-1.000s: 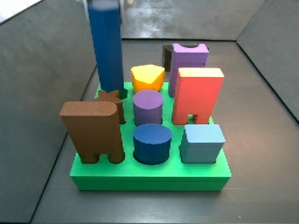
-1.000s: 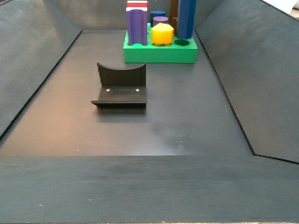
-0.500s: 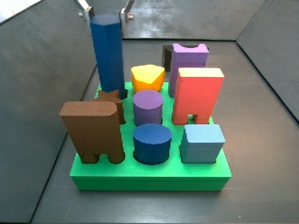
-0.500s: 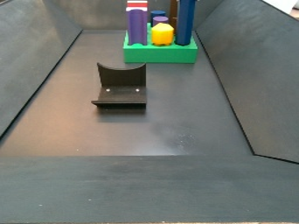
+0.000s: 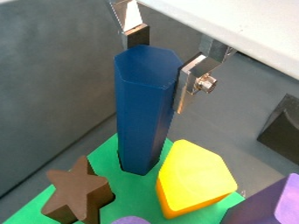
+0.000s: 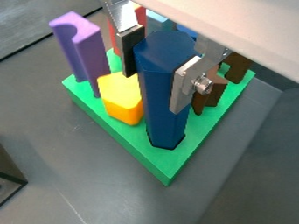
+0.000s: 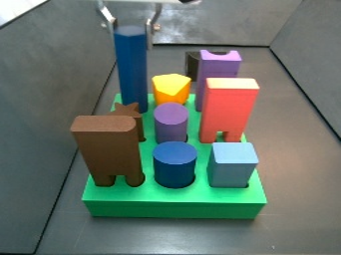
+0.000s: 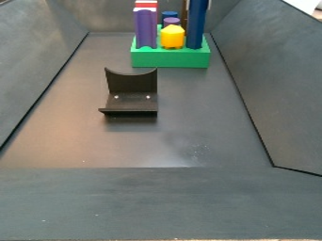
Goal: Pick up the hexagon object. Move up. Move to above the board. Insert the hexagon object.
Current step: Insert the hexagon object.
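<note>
The hexagon object, a tall bright-blue rod, stands upright in its hole at the back left corner of the green board. It also shows in both wrist views and in a side view. My gripper is closed on the rod's upper end. In both wrist views the gripper straddles the rod's upper end, its silver fingers against the rod's sides. The board's green also shows in a wrist view and in a side view.
Other blocks fill the board: a yellow one, a purple arch, a red one, a brown one, a dark-blue cylinder and a light-blue cube. The fixture stands mid-floor. Grey walls enclose the floor.
The rod has sunk lower into the board's hole. My gripper has moved down with it, still holding it.
</note>
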